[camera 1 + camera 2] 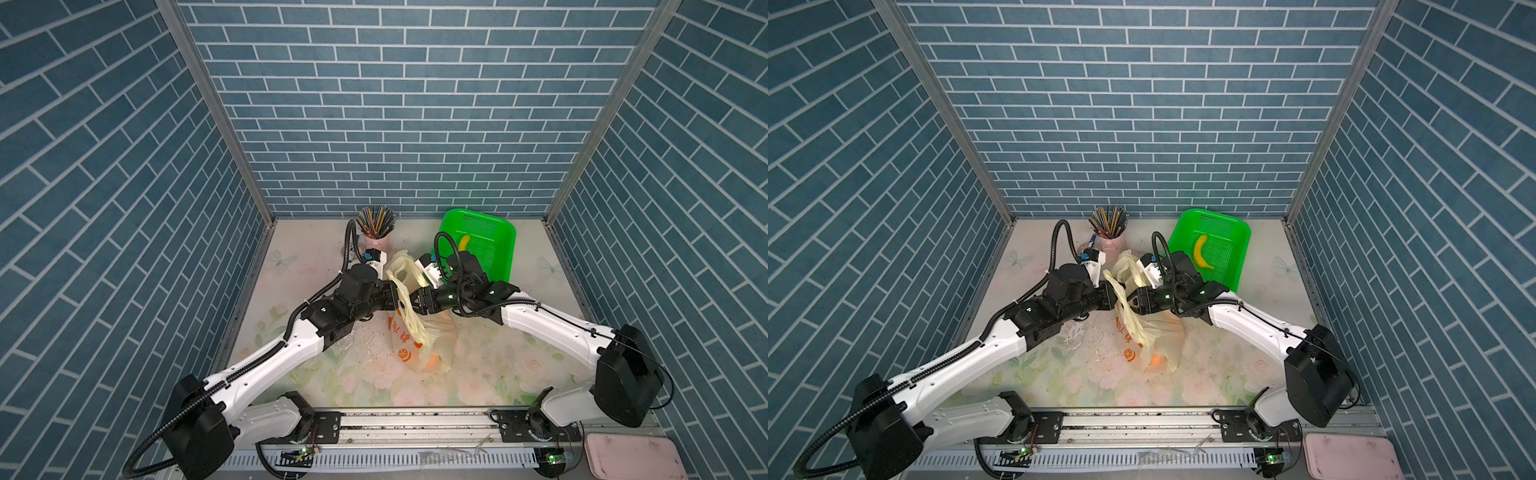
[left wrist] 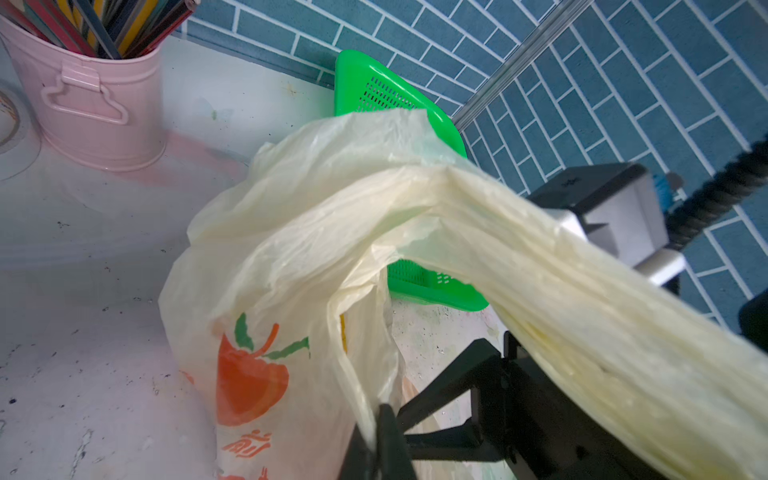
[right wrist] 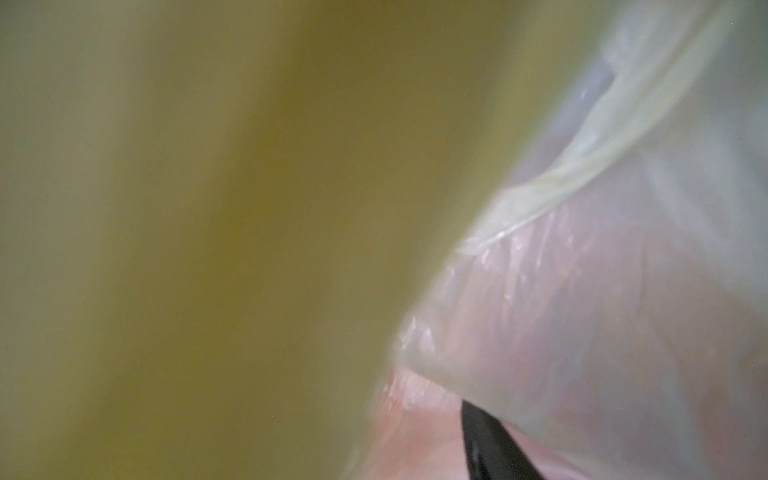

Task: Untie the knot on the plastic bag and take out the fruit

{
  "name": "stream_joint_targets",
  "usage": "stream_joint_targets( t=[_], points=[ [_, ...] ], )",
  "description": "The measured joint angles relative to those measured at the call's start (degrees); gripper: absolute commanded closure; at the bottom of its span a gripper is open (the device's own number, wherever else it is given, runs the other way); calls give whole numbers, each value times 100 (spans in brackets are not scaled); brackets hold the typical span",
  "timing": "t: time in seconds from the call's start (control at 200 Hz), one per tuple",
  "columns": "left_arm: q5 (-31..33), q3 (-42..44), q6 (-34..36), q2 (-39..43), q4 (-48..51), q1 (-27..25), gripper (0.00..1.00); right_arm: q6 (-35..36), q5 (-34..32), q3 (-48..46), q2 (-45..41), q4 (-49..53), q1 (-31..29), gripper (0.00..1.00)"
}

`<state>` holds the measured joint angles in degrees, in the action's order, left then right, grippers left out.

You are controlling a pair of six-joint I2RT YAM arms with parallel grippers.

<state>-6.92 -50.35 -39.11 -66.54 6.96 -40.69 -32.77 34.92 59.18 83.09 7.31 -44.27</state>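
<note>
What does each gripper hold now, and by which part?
The left gripper pinches the bag by a thin strip at its mouth. The right gripper does not grip the handle yet.

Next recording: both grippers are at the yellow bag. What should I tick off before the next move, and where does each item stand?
1. Left gripper has the plastic bag: ok, film is pinched between its fingers.
2. Right gripper has a grip: not ok, the jaws stand apart beside the handle strips.
3. Knot undone: cannot tell, no tight lump shows.
4. Fruit out: not ok, an orange one glows through the film, still inside.
5. Right wrist view usable: not ok, film covers nearly all of it.
6. Green basket has room: ok, space beside the banana.
</note>
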Motion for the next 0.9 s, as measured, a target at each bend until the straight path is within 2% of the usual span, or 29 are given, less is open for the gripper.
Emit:
stream_joint_targets(
  t=[0.05, 0.19, 0.285, 0.39, 0.48, 0.56, 0.64, 0.765, 0.835, 0.9],
  points=[
    [-15, 0, -20, 0, -9, 0, 64, 2, -68, 0, 0, 4, 0, 69],
    [4, 107, -35, 79, -31, 0, 64, 31, -326, 0, -2, 61, 0, 83],
    [31, 179, -37, 109, -13, 0, 67, 22, -463, -48, -28, 17, 0, 90],
    [26, 190, -50, 76, 11, 0, 74, 22, -597, -155, -98, -9, 0, 95],
    [26, 190, -48, 28, 13, 0, 75, 24, -804, -238, -190, 2, 0, 100],
    [37, 190, -48, 4, 55, 2, 75, 28, -1043, -295, -321, 26, 0, 100],
    [63, 190, -61, 7, 114, 9, 66, 57, -1322, -323, -474, 92, 0, 100],
    [114, 243, -98, 114, 166, 81, 66, 136, -1766, -358, -706, 168, 4, 100],
    [114, 310, -116, 245, 186, 157, 66, 151, -1849, -415, -820, 175, 20, 87],
    [109, 341, -125, 326, 219, 223, 66, 144, -1812, -435, -890, 170, 35, 67]
  ],
)
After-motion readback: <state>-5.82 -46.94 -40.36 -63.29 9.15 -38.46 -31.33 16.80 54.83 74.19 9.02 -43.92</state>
